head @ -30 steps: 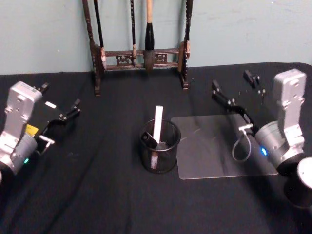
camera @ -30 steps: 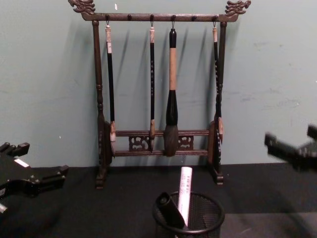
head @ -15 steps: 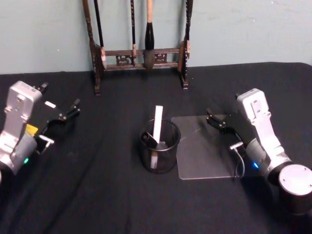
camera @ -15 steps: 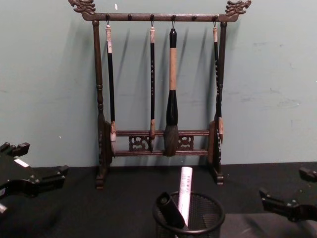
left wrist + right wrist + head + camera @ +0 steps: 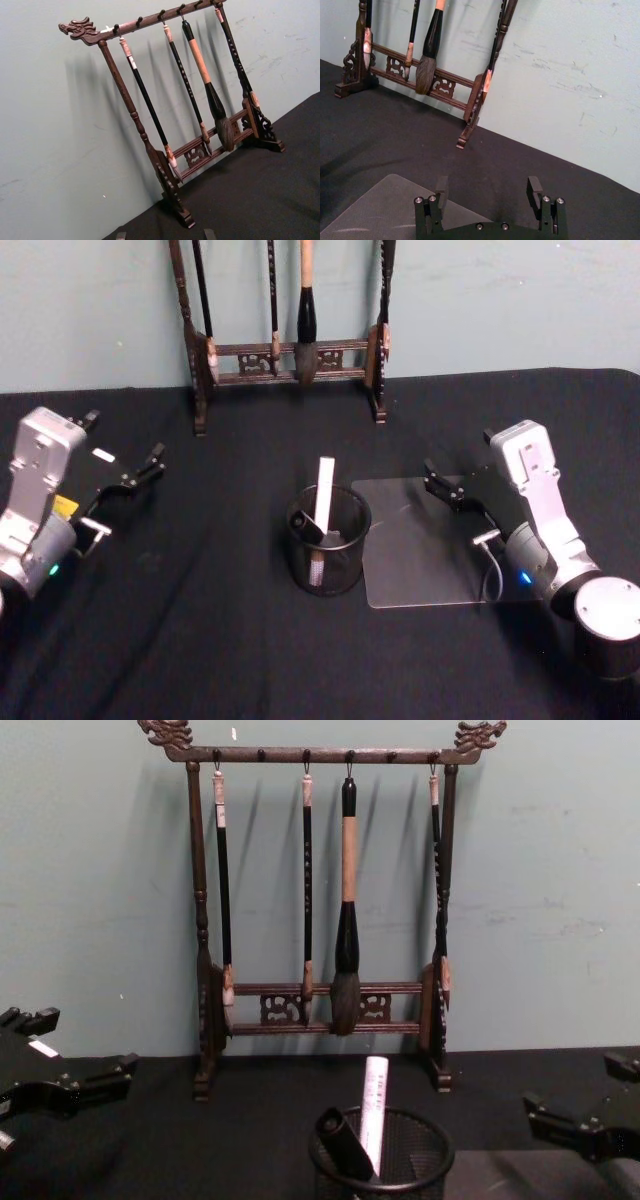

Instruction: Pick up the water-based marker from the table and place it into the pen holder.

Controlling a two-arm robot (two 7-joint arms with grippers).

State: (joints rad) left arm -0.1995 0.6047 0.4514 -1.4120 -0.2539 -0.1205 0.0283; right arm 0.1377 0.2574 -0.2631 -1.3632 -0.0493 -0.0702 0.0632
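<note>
Marker point(image 5: 323, 490) upright in pen holder point(image 5: 329, 545) as before; right gripper point(image 5: 488, 186) lowered over mat point(image 5: 420, 555), released; left gripper point(image 5: 124, 436) parked, released

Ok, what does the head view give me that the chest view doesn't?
Head view adds: the clear mat from above, right of the pen holder, partly under the right claw. Chest view adds: the dragon-carved top bar and hooks of the brush rack. Both: the pen holder, the white marker standing in it, the open left claw.
</note>
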